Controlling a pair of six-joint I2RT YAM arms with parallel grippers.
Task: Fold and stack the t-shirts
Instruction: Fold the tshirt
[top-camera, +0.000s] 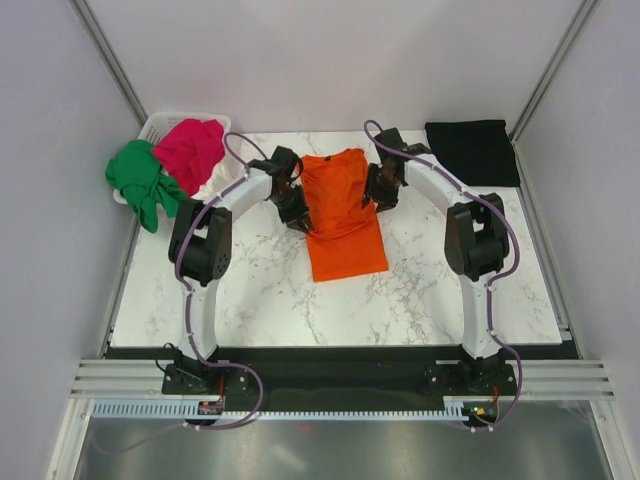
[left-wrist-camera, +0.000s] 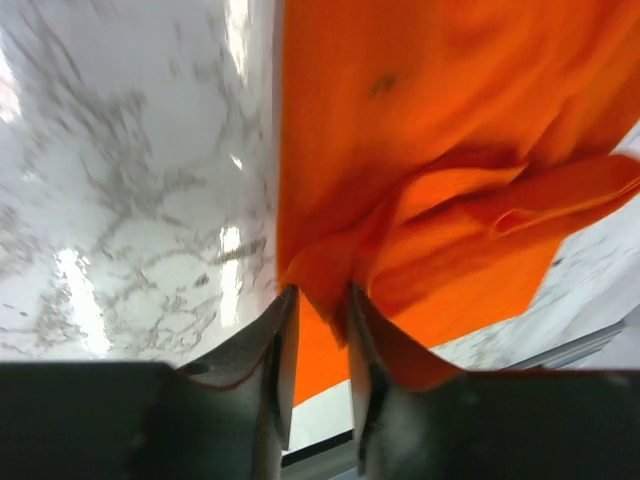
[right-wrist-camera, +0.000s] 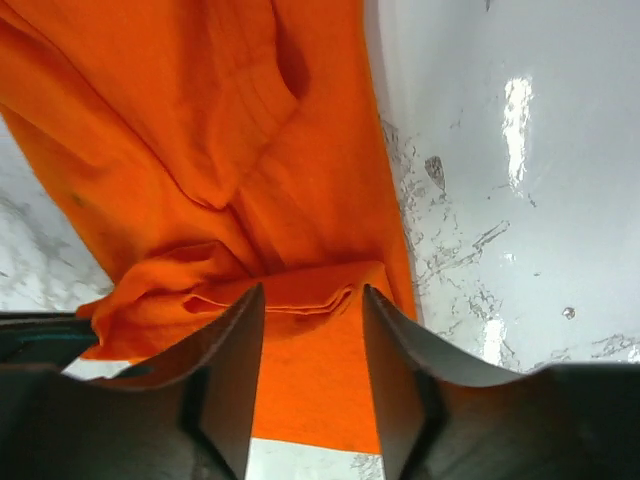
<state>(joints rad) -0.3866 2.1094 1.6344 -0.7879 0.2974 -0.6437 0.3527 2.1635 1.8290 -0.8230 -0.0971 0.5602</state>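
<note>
A bright orange t-shirt (top-camera: 340, 215) lies folded into a long strip in the middle of the table. My left gripper (top-camera: 296, 210) is at its left edge; in the left wrist view the gripper (left-wrist-camera: 320, 295) is slightly open at the orange shirt (left-wrist-camera: 430, 150). My right gripper (top-camera: 378, 195) is at the shirt's right edge; in the right wrist view the gripper (right-wrist-camera: 310, 290) is open, its jaws astride a folded edge of the orange shirt (right-wrist-camera: 220, 120). A folded black t-shirt (top-camera: 472, 150) lies at the back right.
A white plastic basket (top-camera: 160, 125) stands at the back left with a magenta-red shirt (top-camera: 190, 150) in it and a green shirt (top-camera: 140, 180) hanging over its side. The marble table (top-camera: 420, 290) ends at a dark front rail.
</note>
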